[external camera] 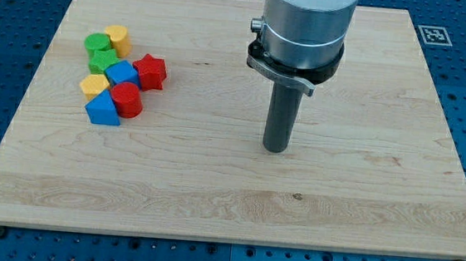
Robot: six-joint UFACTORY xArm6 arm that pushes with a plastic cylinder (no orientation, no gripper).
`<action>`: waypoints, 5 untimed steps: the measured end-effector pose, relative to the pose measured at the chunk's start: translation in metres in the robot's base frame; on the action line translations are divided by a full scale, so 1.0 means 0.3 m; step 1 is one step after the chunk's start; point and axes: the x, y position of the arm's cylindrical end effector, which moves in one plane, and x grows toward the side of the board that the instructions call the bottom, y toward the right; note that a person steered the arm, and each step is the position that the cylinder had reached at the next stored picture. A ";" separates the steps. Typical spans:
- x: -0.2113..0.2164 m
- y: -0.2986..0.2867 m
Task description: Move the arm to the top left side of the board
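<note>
My tip (275, 148) rests on the wooden board (212, 187) a little right of the middle. It stands far to the right of a cluster of blocks at the view's left. The cluster holds a yellow block (118, 37), a green round block (97, 44), a green block (103, 61), a red star block (149, 71), a blue block (121, 74), a yellow block (94, 84), a red round block (125, 99) and a blue triangular block (102, 109). The blocks touch or nearly touch each other. The tip touches none of them.
The arm's silver body (305, 24) rises above the rod at the view's top. A black-and-white marker (434, 35) sits at the board's top right corner. Blue perforated table (6, 54) surrounds the board.
</note>
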 end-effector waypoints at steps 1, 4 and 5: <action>0.000 0.000; -0.359 -0.042; -0.514 -0.096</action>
